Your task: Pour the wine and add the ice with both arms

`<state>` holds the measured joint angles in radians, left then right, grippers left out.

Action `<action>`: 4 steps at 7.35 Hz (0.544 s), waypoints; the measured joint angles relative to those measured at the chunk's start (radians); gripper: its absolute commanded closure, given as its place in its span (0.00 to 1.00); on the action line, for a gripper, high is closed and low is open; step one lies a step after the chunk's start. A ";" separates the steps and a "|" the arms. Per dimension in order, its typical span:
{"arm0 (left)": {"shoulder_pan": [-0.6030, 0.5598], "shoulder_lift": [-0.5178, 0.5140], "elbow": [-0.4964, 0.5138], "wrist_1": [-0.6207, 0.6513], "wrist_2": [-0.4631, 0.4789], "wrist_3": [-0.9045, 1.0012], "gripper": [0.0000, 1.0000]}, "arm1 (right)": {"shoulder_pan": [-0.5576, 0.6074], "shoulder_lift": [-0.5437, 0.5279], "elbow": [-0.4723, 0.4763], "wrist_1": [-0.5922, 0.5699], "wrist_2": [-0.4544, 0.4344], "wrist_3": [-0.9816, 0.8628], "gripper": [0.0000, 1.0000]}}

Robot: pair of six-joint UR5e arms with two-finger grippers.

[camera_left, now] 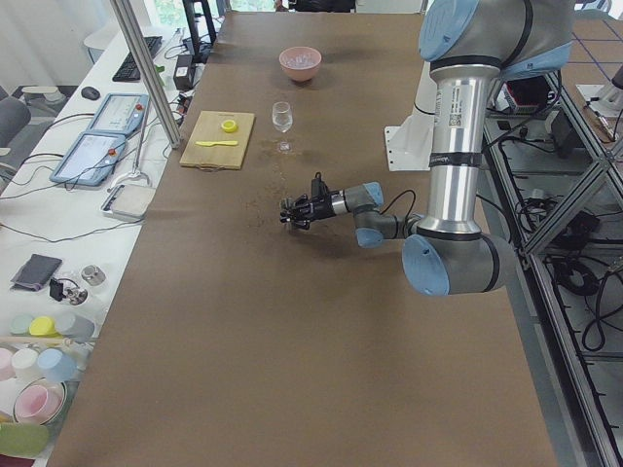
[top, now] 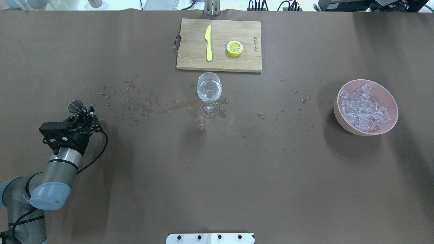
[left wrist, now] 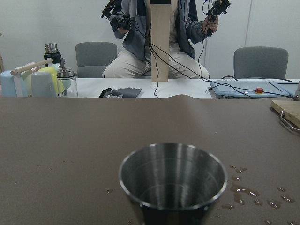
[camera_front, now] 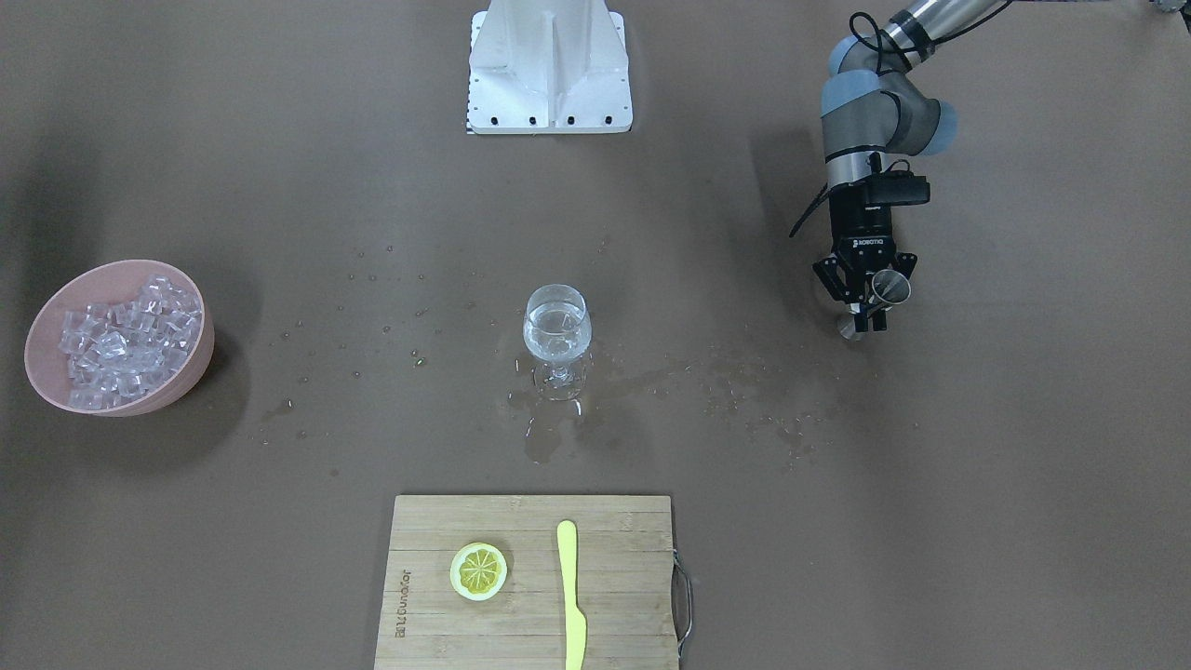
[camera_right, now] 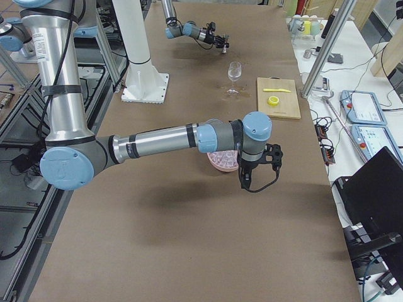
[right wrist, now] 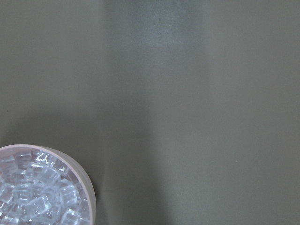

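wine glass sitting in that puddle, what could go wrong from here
The wine glass stands in a puddle, so a nudge or a hard-dropped cube might slide or tip it. The ice is heaped near the rim of the pink bowl; digging in could scatter cubes. The left gripper holds a metal cup low by the table; a careless release might topple it.

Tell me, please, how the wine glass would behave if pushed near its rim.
The wine glass would probably tip: a wide bowl on a thin stem over a small foot. The puddle at its foot might let it slide instead. It looks like thin clear glass, so likely fragile.
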<state>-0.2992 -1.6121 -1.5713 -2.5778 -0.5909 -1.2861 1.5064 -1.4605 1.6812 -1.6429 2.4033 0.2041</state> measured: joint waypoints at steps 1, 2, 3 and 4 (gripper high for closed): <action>0.000 0.000 0.000 0.000 0.000 0.000 0.69 | 0.000 0.000 0.000 0.000 -0.001 0.000 0.00; 0.000 0.001 0.000 0.001 -0.001 0.003 0.20 | 0.000 0.000 0.000 0.000 -0.001 0.000 0.00; 0.000 0.002 0.000 0.001 -0.001 0.006 0.16 | 0.000 0.000 0.000 0.000 -0.001 0.000 0.00; 0.000 0.004 0.001 0.001 -0.001 0.006 0.03 | 0.000 0.000 0.000 0.000 0.000 0.000 0.00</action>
<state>-0.2991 -1.6085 -1.5705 -2.5771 -0.5918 -1.2796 1.5064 -1.4604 1.6812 -1.6429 2.4032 0.2040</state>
